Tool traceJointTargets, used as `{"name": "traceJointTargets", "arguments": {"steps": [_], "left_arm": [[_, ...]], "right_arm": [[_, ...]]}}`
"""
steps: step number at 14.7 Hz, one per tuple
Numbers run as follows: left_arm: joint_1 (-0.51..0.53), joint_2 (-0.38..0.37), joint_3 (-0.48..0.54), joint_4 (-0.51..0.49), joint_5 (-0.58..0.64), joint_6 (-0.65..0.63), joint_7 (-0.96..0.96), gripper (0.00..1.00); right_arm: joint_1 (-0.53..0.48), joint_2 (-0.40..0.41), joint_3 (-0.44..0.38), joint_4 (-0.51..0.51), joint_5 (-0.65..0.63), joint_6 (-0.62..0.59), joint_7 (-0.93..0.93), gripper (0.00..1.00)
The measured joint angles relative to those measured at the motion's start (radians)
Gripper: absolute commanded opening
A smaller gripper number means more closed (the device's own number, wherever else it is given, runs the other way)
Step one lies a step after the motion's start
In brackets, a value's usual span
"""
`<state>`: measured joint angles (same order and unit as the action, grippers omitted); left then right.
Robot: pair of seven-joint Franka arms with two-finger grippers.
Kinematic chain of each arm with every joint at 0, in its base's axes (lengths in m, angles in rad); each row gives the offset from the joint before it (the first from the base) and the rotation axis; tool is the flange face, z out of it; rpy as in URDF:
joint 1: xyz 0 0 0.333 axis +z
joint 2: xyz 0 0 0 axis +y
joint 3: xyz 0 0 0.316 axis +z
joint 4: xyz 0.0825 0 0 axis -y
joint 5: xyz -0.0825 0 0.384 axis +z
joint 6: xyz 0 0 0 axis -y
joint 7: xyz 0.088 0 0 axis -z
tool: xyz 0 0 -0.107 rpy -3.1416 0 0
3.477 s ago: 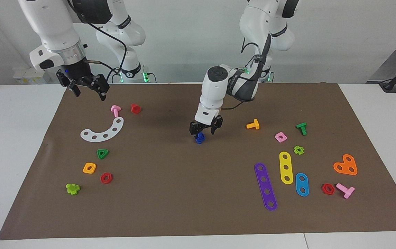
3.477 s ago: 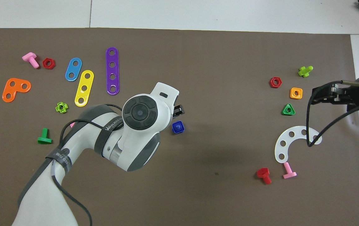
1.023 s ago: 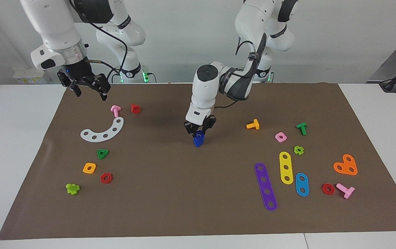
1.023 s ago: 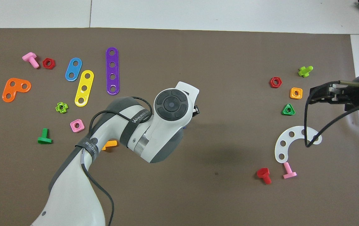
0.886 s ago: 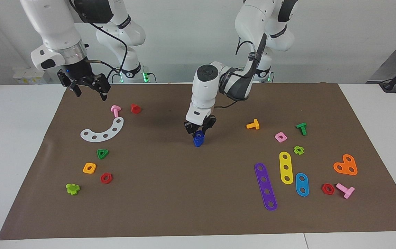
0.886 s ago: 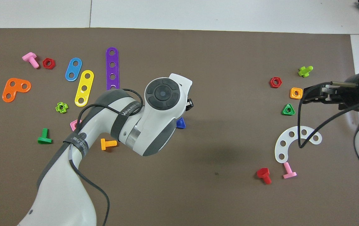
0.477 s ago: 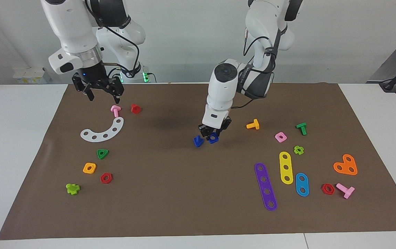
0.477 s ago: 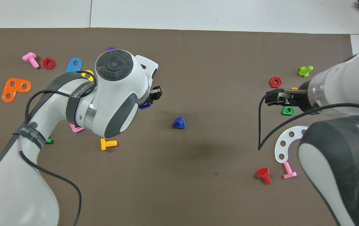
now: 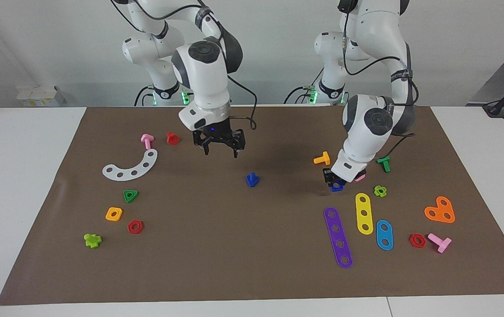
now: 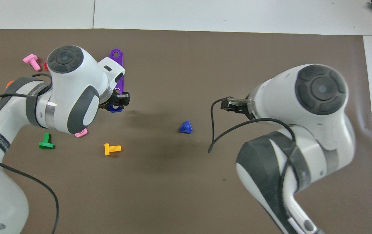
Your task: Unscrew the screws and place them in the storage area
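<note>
A: Where is the blue bolt [image 9: 252, 179] lying now?

B: It is lying alone on the brown paper mat [image 9: 234, 246], near the middle of the bench [image 9: 23, 176]. Its head is a triangle, and the plastic is looking smooth and shiny.

A: And the blue nut [image 9: 336, 187]?

B: The left gripper [image 9: 334, 181] is holding it. The fingers are closing tight on this small square piece, low over the mat at the left arm's end, just beside the purple strip [image 9: 338, 237] and the yellow strip [image 9: 363, 213]. Both strips are flat, with round ends and a row of holes.

A: What is the right gripper [image 9: 220, 147] doing?

B: It is hanging in the air over bare mat, near the blue bolt. Its fingers are standing wide apart and they are holding nothing. The white curved strip [image 9: 131, 166] is lying flat beside the red bolt and the pink bolt.
</note>
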<state>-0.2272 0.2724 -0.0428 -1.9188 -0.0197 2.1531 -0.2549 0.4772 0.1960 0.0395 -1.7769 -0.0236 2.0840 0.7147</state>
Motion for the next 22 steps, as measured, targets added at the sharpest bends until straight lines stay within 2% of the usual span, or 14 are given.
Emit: {"name": "traceJointTargets", "arguments": {"steps": [1, 2, 3, 4, 10, 12, 15, 19, 22], "left_arm": [[-0.001, -0.011, -0.003, -0.044, 0.000, 0.049, 0.001, 0.18], [-0.002, -0.021, -0.008, -0.085, 0.000, 0.097, 0.001, 0.43], [-0.002, -0.029, -0.012, -0.118, 0.000, 0.134, 0.001, 0.88], [-0.003, -0.035, -0.014, -0.141, 0.000, 0.156, 0.001, 1.00], [-0.002, -0.051, -0.012, -0.147, 0.000, 0.159, 0.001, 1.00], [0.008, -0.058, -0.008, -0.108, 0.000, 0.083, 0.025, 1.00], [0.076, -0.077, -0.001, -0.029, 0.000, -0.080, 0.151, 1.00], [0.214, -0.129, 0.007, -0.009, 0.000, -0.177, 0.358, 1.00], [0.246, -0.182, 0.012, 0.010, 0.009, -0.246, 0.385, 1.00]], "right_arm": [[0.021, 0.026, 0.000, 0.001, 0.000, 0.028, 0.008, 0.96], [0.036, 0.047, 0.000, 0.001, -0.001, 0.047, 0.012, 0.96], [0.046, 0.063, 0.000, 0.002, -0.005, 0.062, 0.016, 0.94], [0.053, 0.078, 0.000, 0.003, -0.009, 0.080, 0.017, 0.91], [0.103, 0.204, -0.001, 0.010, -0.092, 0.197, 0.081, 0.89], [0.109, 0.243, -0.001, 0.013, -0.106, 0.226, 0.090, 0.84], [0.109, 0.274, -0.001, 0.016, -0.115, 0.237, 0.090, 0.81], [0.127, 0.295, -0.001, 0.017, -0.116, 0.254, 0.091, 0.80], [0.139, 0.297, -0.001, 0.020, -0.116, 0.250, 0.101, 0.77]]}}
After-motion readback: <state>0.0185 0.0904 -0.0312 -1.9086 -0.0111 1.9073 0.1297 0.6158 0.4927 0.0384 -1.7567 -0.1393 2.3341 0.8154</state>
